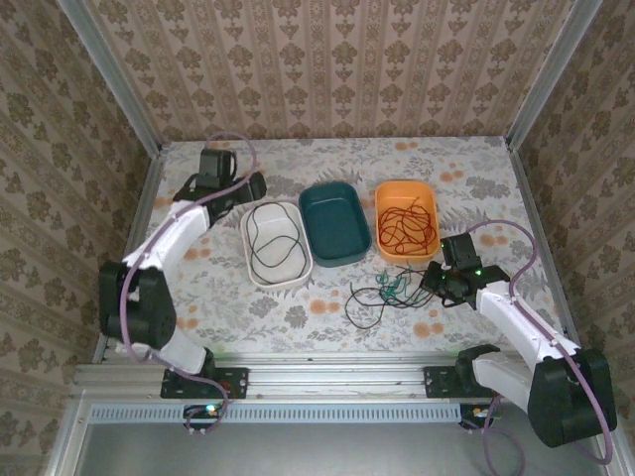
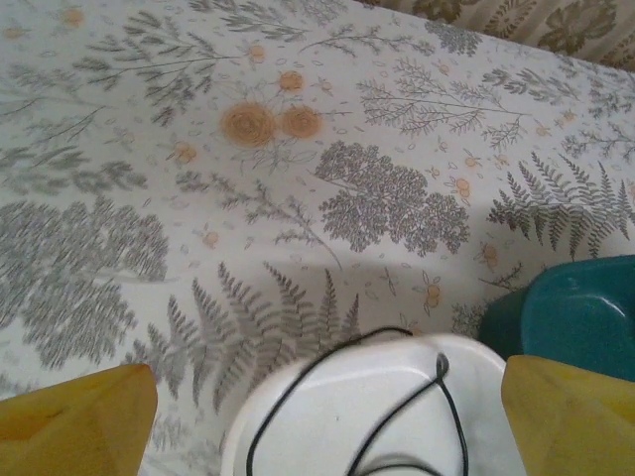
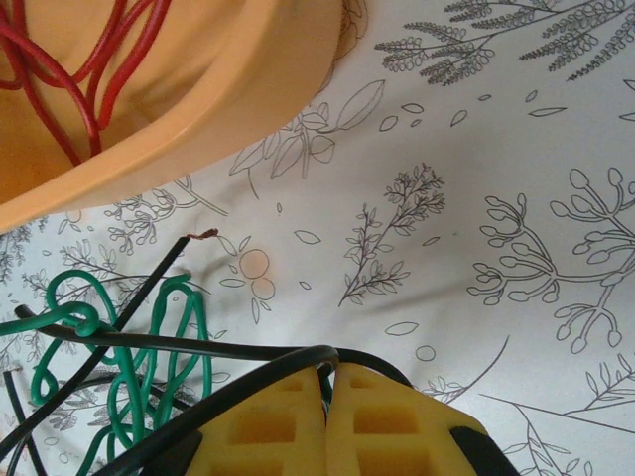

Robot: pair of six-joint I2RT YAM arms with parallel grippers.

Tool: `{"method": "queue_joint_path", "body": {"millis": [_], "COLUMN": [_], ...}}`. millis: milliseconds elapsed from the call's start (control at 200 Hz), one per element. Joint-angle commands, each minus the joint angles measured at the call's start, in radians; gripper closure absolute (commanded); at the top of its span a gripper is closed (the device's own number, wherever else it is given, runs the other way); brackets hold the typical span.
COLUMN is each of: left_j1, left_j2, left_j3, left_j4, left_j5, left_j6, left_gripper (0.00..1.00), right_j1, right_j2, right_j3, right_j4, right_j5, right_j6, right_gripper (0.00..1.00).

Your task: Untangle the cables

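Pads (image 3: 268, 426) of the right claw (image 3: 329, 377) press together against a black strand (image 3: 198, 346) of the tangle (image 1: 389, 289) at the orange tray's (image 3: 238, 99) six o'clock, probably to tease it free. Left claw (image 2: 325, 369) hangs spread over the white tray's (image 2: 308, 436) sorted black cable (image 2: 454, 407).

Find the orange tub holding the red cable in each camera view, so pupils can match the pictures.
Top external: orange tub, red cable inside, right of centre beside the teal tub.
Right wrist: orange tub's wall, upper left.
Left wrist: teal tub at the right edge.
Shared landmark: floral tablecloth.
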Motion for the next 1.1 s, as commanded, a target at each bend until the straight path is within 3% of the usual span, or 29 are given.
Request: {"method": "queue_joint_path", "body": {"millis": [0,120,280,685,1090], "left_j1": [0.019,0.025,0.017,-0.017,-0.061], "left_j2": [0.127,0.224,0.198,0.324,0.335], "left_j3": [0.138,0.266,0.201,0.266,0.269], "left_j4": [-0.134,-0.246,-0.188,-0.211,-0.270], "left_j5": [0.192,0.246,0.244,0.167,0.026], "left_j6": [0.149,0.205,0.217,0.261,0.316], "left_gripper": [0.10,0.11,0.12,0.43,0.58], "right_j1": [-0.003,-0.003,-0.004,-0.003,-0.003], "right_j2": [0.002,0.008,-0.007,0.010,-0.007], "right_j3": [0.040,0.044,0.030,0.025,0.004], "right_j4": [-0.027,-0.056,-0.051,-0.039,-0.036], "right_j5": [-0.033,-0.044,-0.052,-0.060,-0.051], "right_j6": [-0.021,-0.027,-0.026,-0.027,-0.020], "right_gripper": [1.00,1.00,1.00,1.00,1.00]}}
